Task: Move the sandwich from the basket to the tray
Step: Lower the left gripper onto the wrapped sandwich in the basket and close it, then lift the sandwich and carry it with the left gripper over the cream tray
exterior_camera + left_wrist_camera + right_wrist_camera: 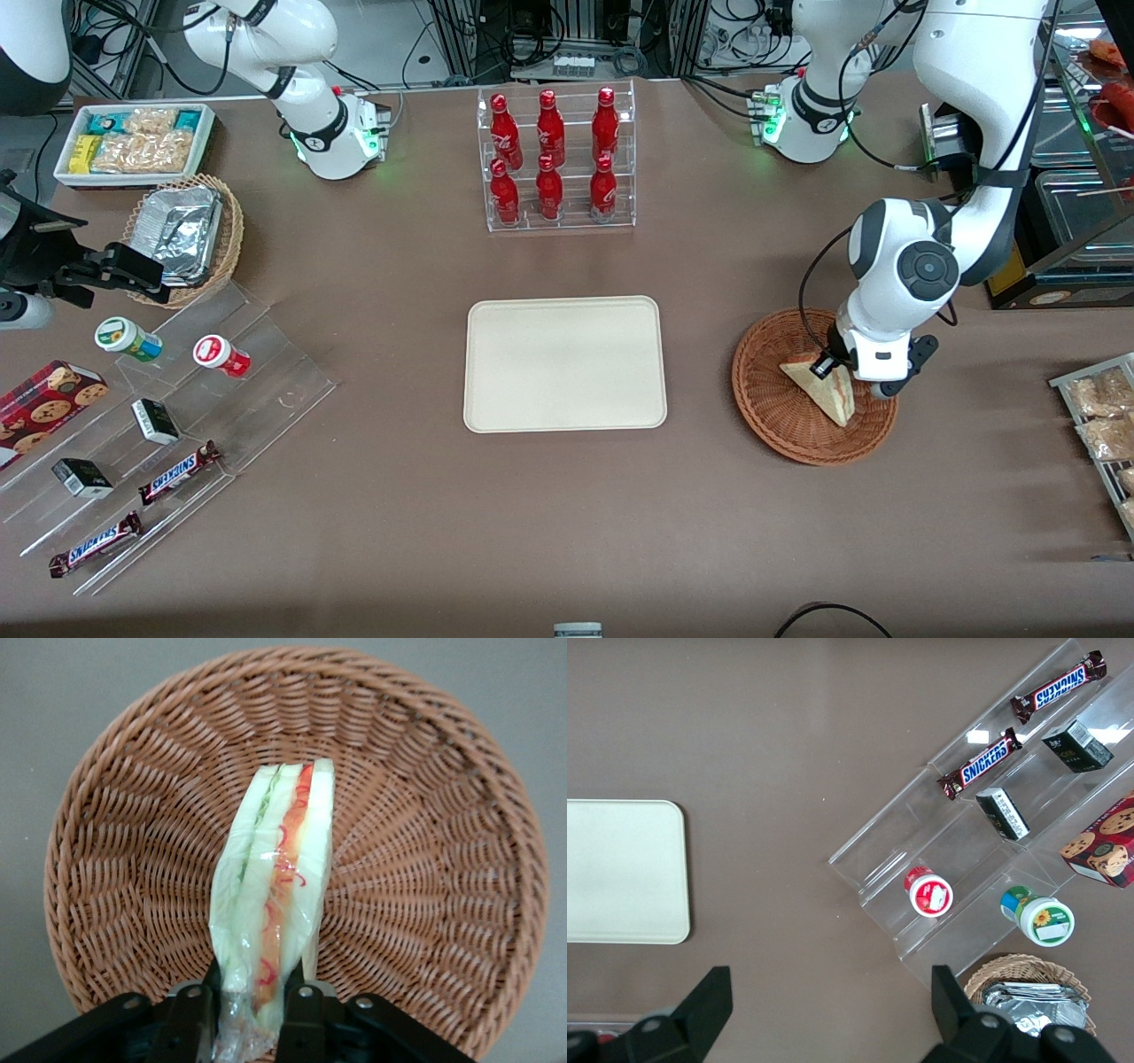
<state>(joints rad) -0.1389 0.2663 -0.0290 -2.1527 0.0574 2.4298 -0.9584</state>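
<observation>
One sandwich [276, 895] stands on edge in the basket [772, 418], and we see our gripper [248, 1003] closed on its wrapped end. The tray [564, 363] lies bare beside the basket, toward the parked arm's end, where two bars [177, 472] read SNICKERS.

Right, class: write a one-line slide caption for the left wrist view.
Gripper shut on the wrapped sandwich, its fingers pinching one end over the woven basket.

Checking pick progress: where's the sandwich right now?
In the front view the sandwich sits in the basket, toward the working arm's end of the table beside the tray; the end effector is shut on its corner.
</observation>
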